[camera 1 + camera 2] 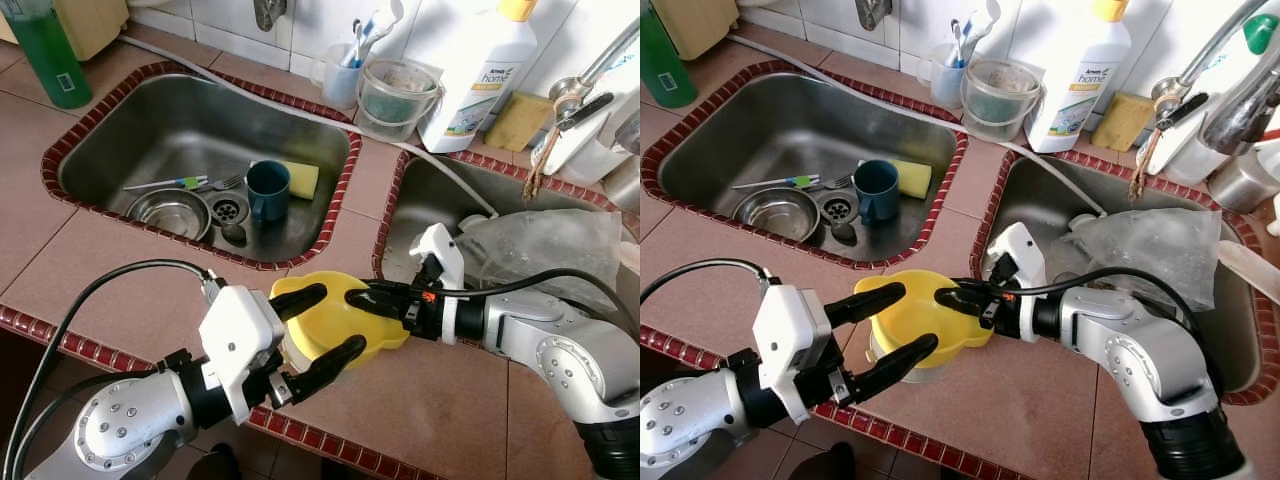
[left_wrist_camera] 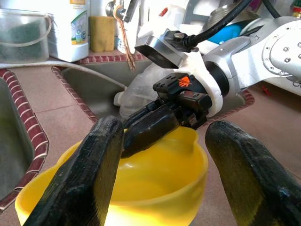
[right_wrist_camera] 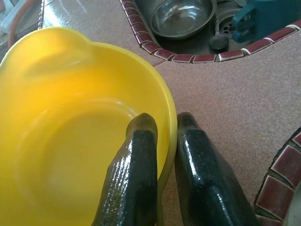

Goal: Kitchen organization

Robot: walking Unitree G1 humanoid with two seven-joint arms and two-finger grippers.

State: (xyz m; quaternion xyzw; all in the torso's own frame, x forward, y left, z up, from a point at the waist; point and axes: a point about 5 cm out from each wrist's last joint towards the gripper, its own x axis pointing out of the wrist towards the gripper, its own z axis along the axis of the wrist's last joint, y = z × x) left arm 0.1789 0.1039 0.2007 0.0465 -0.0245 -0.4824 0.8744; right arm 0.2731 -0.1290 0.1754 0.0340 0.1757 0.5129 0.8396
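We took the left sink [image 1: 120, 150] as our landmark. The yellow plastic bowl [image 1: 335, 318] stood on the tiled counter [image 1: 110, 270] just in front of that sink's near right corner, between the two sinks' front edges.

Our right hand [image 1: 372, 297] was pinching the bowl's rim on the side toward the gap between the sinks, one black finger inside the wall and one outside, pressed close together on the plastic, as the right wrist view showed [image 3: 141, 155]. Our left hand [image 1: 318, 332] was at the bowl from the near side, its fingers spread wide, one finger lying over the rim toward the left sink and the other lower against the bowl's near side; we could not tell whether they pressed on it.

Inside the left sink lay a steel bowl [image 1: 168, 211] beside the drain [image 1: 229, 209], a teal mug [image 1: 267, 189] just right of the drain, a yellow sponge [image 1: 302, 179] touching the mug, and a fork [image 1: 215, 183] with a toothbrush-like utensil [image 1: 165, 184].

Behind the left sink's far right corner stood a clear lidded tub [image 1: 398, 98], a cup of toothbrushes [image 1: 342, 72] and a white detergent bottle [image 1: 480, 70]. A green bottle [image 1: 45, 50] stood at its far left corner. Crumpled clear plastic [image 1: 545, 245] lay in the right sink [image 1: 430, 200].
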